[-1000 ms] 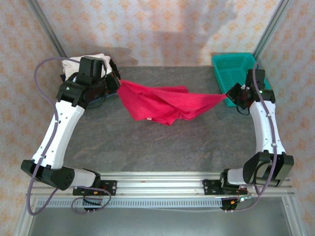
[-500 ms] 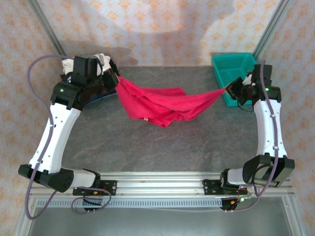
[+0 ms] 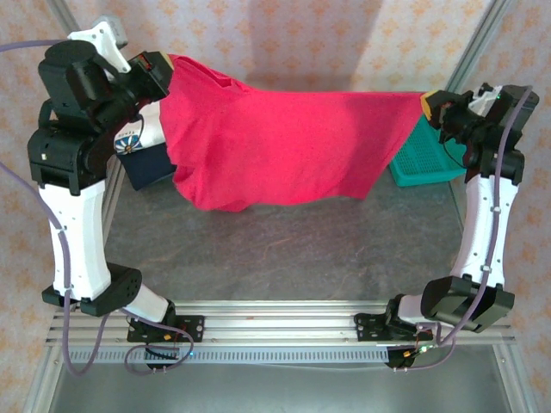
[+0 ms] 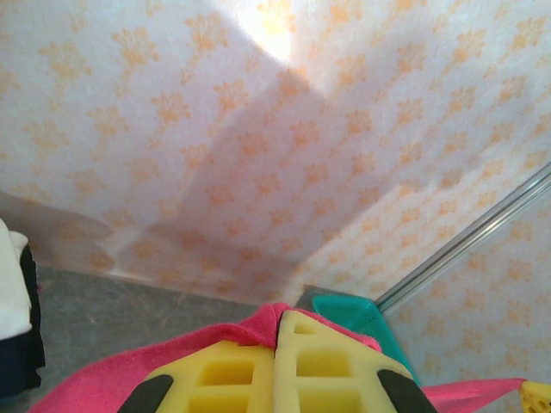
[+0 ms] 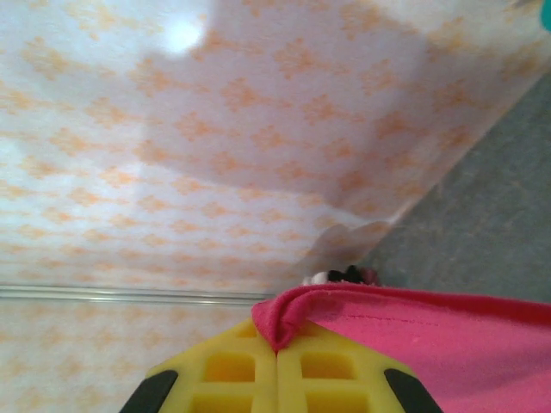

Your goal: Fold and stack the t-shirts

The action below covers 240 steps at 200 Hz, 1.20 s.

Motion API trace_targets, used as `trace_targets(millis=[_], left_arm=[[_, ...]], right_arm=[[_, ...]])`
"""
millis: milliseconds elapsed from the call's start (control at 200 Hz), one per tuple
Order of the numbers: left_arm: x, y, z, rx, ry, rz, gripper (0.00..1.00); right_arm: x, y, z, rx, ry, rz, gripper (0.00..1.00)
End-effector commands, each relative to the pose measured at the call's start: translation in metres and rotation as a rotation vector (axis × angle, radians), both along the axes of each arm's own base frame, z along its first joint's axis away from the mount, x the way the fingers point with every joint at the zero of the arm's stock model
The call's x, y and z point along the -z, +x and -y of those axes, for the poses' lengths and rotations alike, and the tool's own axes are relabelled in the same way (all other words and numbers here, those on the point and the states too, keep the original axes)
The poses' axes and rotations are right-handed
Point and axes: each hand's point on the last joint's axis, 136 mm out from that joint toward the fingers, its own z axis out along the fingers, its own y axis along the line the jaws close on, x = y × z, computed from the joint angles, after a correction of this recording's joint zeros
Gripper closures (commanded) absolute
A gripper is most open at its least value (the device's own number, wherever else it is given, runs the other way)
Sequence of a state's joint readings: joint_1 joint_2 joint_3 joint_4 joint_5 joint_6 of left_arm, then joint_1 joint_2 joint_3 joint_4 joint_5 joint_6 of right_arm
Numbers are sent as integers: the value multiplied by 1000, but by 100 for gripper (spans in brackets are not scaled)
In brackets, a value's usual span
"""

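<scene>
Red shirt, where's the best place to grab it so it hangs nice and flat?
Probably the two ends of its top edge, one from each side. That is how it is held here: the left gripper pinches one end and the right gripper the other, and the red shirt hangs spread wide between them like a curtain, with few bunched folds.

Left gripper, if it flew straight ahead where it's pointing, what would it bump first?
The left gripper is pinching the red shirt. Past that, it would probably hit the patterned wall, though the teal basket sits close to that line; depth is unclear.
</scene>
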State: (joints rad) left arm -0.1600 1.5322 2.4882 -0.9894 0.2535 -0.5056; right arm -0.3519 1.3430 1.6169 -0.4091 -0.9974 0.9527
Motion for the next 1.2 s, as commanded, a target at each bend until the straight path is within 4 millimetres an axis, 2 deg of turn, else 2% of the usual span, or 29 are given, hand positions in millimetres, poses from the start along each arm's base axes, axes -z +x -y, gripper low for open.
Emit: trace_targets(millis=[0,85,150,275,375,515,560,585,661,781,846,896,951,1006,1106,1196], left_arm=[[-10,-8,-8,-15,30,36,100],[-12,-5,-7,-12,34,48,100],[-13,1,-6,-8,29,55,100],[-9,24,2,18,19,51,100],[-2,51,9,37,13,41,100],[11,101,25,90,-11,33,100],[11,112,27,102,-25,47,100],[23,130,30,108,-32,27,100],[29,155,32,119,-45,45,100],[21,178,23,112,-112,110,100],[10,183,16,107,-130,164,100],[1,184,7,98,-147,200,100],[-13,182,-4,86,-161,250,100],[-28,175,-15,78,-171,295,100],[-47,156,-20,101,-127,351,100],[-53,130,-7,181,-37,359,100]], right_arm=[[-69,-27,-6,-11,64,154,100],[-80,-33,-10,-15,75,157,100],[-80,-34,-10,-20,85,149,100],[-67,-28,-7,-8,81,107,100],[-54,-13,-3,-11,74,71,100],[-33,27,3,-28,45,30,100],[-29,44,6,-30,33,27,100],[-27,54,8,-31,29,26,100],[-21,87,15,-44,26,22,100],[-18,135,26,-60,23,35,100],[-26,154,30,-73,25,61,100],[-38,165,33,-75,40,101,100],[-55,172,38,-76,74,162,100],[-61,176,45,-66,115,186,100],[-69,167,48,-58,88,201,100],[-63,147,46,-66,18,155,100]])
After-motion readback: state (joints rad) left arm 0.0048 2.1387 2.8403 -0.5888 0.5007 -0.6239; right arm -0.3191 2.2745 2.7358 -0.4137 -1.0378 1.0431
